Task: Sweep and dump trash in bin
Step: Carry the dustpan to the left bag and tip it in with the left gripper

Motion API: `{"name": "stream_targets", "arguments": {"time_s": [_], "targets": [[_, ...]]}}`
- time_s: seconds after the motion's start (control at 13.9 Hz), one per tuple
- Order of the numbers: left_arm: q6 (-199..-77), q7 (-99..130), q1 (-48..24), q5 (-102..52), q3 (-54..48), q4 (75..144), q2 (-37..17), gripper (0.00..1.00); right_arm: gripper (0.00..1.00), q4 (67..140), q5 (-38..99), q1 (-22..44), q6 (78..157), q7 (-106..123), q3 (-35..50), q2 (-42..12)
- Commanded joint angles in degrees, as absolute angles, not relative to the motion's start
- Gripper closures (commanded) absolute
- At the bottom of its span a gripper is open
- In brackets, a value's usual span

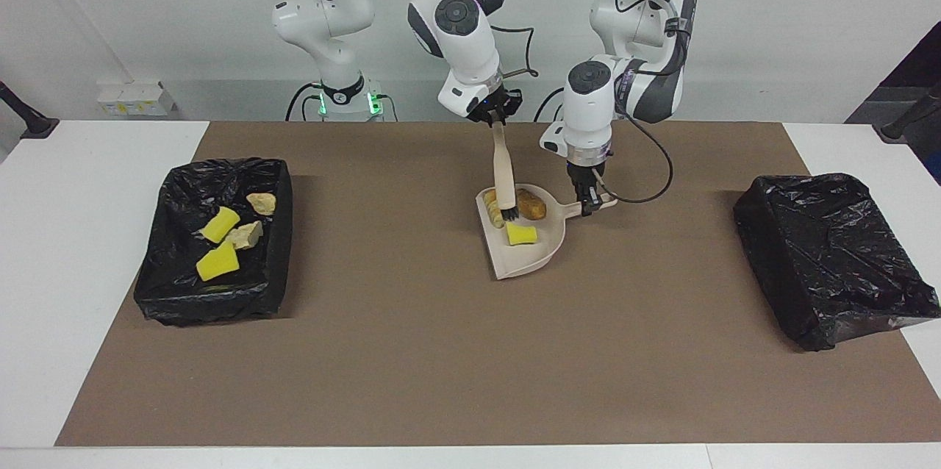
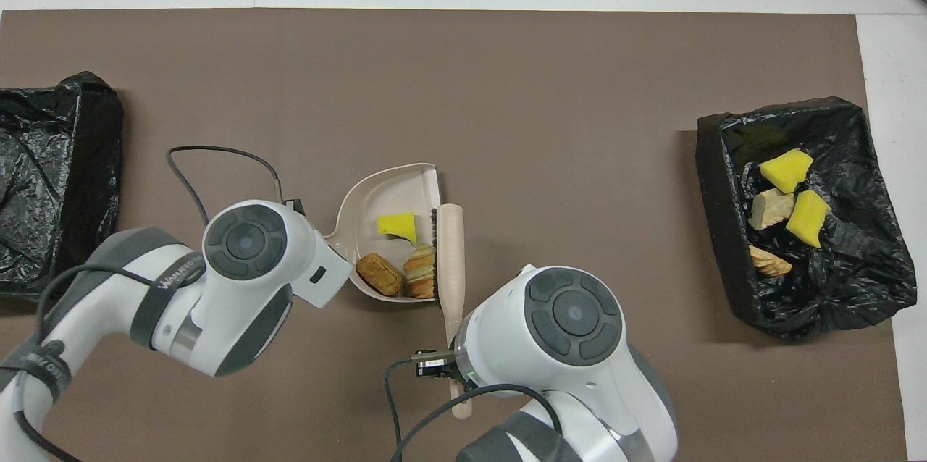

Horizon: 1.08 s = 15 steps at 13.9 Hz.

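Three trash pieces sit in the dustpan (image 1: pixel 523 252): yellow sponge (image 1: pixel 521 234), brown lump (image 1: pixel 531 204), pale chunk (image 1: pixel 495 212) just inside the lip, near the tabletop's middle. Four more scraps (image 1: pixel 220 245) lie in the lined bin (image 1: pixel 213 300) at the right arm's end. Right gripper (image 1: pixel 497 118) has its fingers clamped on the brush (image 1: pixel 504 178) handle, bristles down inside the pan to trap the load. Left gripper (image 1: pixel 587 198) is closed on the dustpan handle, bracing it. Pan looks slightly lifted, hard to confirm. Second bin (image 1: pixel 831 256) at the left arm's end shows nothing inside.
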<state>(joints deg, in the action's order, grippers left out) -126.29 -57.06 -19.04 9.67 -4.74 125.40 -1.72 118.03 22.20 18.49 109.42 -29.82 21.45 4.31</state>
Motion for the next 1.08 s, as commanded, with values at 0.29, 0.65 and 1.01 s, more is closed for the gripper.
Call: {"name": "stream_targets", "arguments": {"time_s": [0.29,0.65,1.01], "targets": [[-109.54,-71.69,-7.84,6.33,-4.92,105.24,-7.19,1.00,1.00,126.38,18.64,26.70,112.23,-38.38,22.59,10.37],[-104.08,-85.49,4.02,5.45,-4.75,95.38,-10.36,1.00,1.00,130.61,16.70,35.49,120.67,-50.17,22.59,8.09],[-105.46,-101.83,16.68,5.71,-4.57,92.29,-12.48,1.00,1.00,130.96,10.55,39.29,126.82,-56.01,22.59,0.28]]}}
